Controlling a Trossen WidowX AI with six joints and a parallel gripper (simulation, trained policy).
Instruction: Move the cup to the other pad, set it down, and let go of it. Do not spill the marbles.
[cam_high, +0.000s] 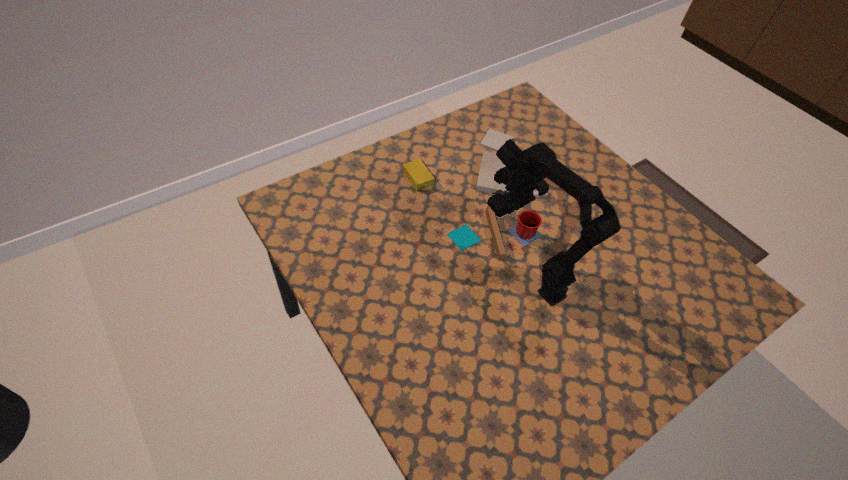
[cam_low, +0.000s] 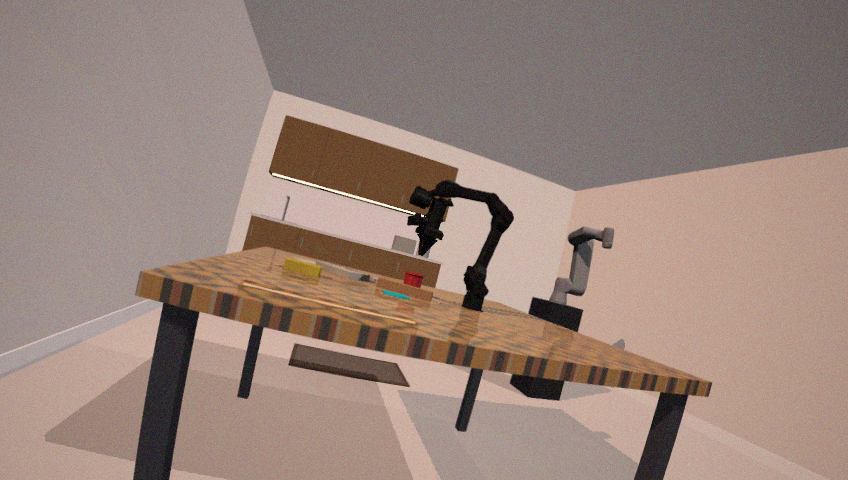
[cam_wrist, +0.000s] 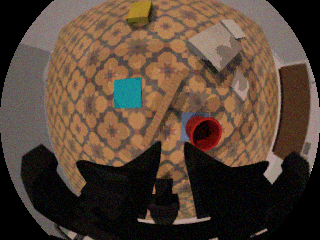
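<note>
The red cup (cam_high: 527, 226) (cam_low: 413, 278) (cam_wrist: 203, 133) stands upright on the blue pad (cam_high: 524, 242) (cam_wrist: 184, 125). Its inside is dark, and I cannot make out marbles. The teal pad (cam_high: 463, 237) (cam_low: 395, 294) (cam_wrist: 128, 93) lies bare on the other side of a low wooden bar (cam_high: 495, 230) (cam_low: 386, 286) (cam_wrist: 165, 107). My gripper (cam_high: 498, 206) (cam_low: 422, 252) (cam_wrist: 172, 145) points down, high above the table. It is partly open, with nothing between the fingertips. In the wrist view the cup is just beyond the right fingertip, apart from it.
A yellow block (cam_high: 418, 174) (cam_low: 302, 267) (cam_wrist: 139, 12) lies beyond the teal pad. A pale grey slab (cam_high: 486, 172) (cam_wrist: 212, 46) and a smaller white slab (cam_high: 493, 139) (cam_wrist: 233, 28) lie beyond the bar and cup. The bar stands between the two pads.
</note>
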